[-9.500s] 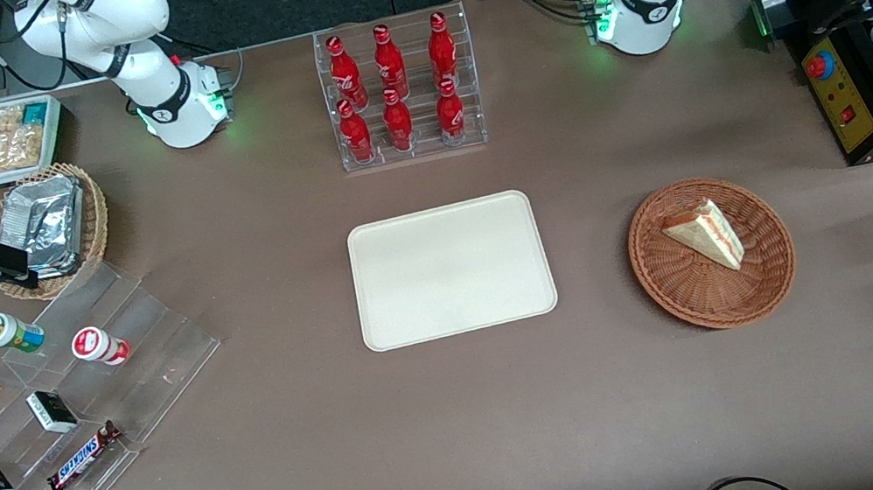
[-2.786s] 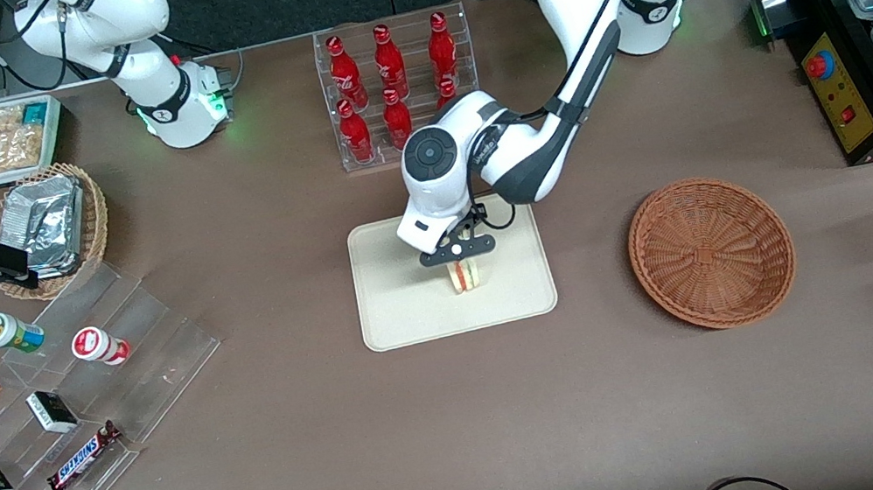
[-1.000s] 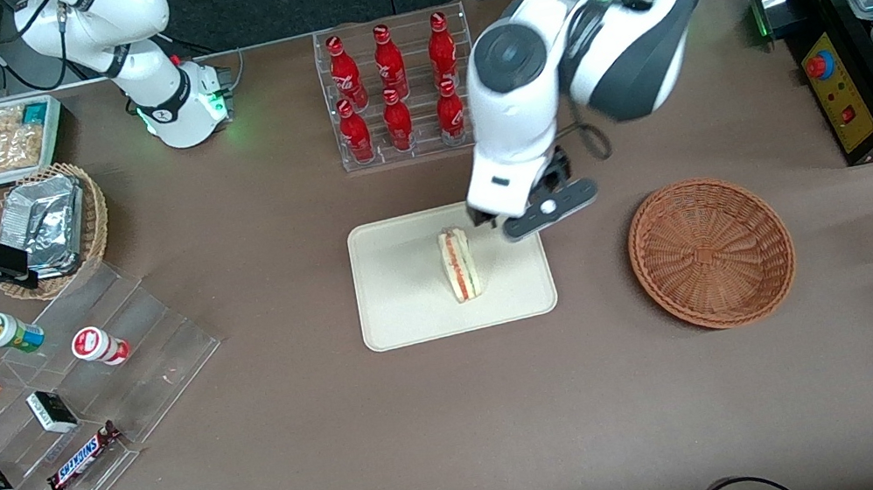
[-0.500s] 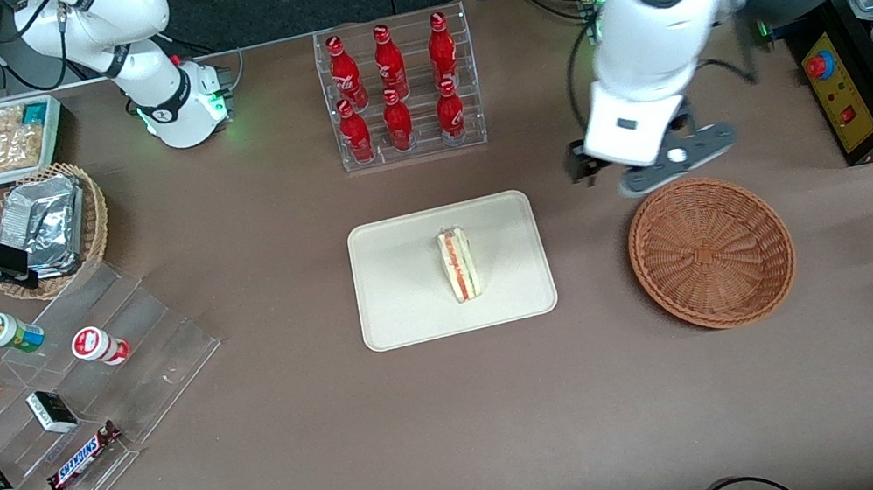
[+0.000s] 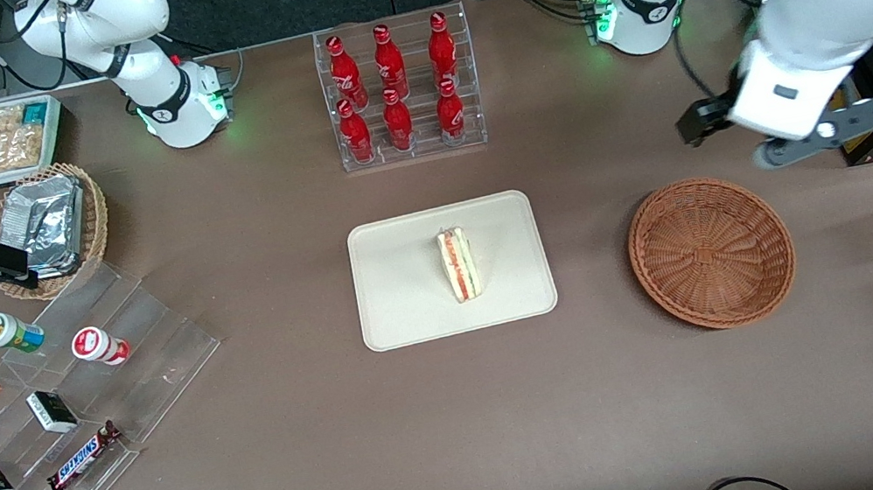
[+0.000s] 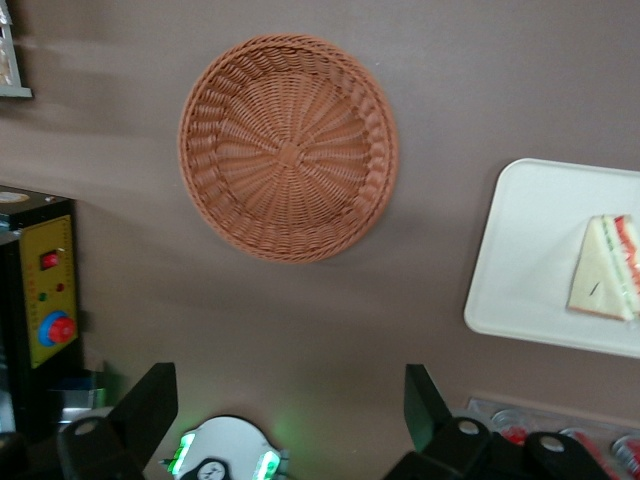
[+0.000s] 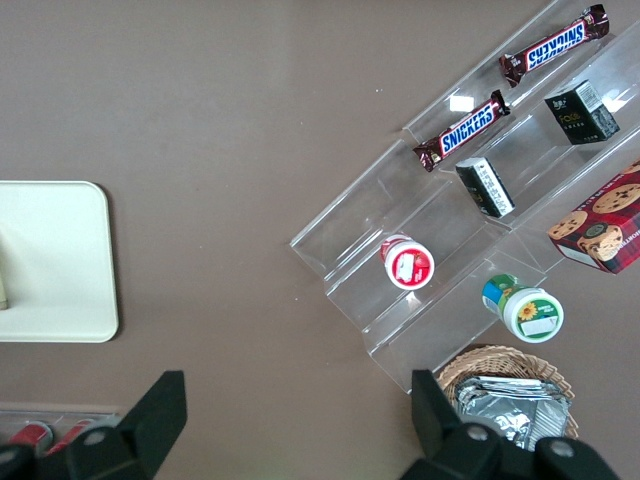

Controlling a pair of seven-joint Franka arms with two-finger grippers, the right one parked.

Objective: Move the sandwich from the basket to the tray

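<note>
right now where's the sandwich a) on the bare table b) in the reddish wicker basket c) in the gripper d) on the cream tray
d: the sandwich lies on the tray, while the basket holds nothing and the open gripper hangs empty above the table, nearer to the front camera than the basket.

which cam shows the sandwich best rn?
Front view: the whole sandwich sits unobstructed on the tray. Left wrist view cuts it at the frame edge; right wrist view shows only a sliver. The gripper, open, hangs above the table near the basket.
</note>
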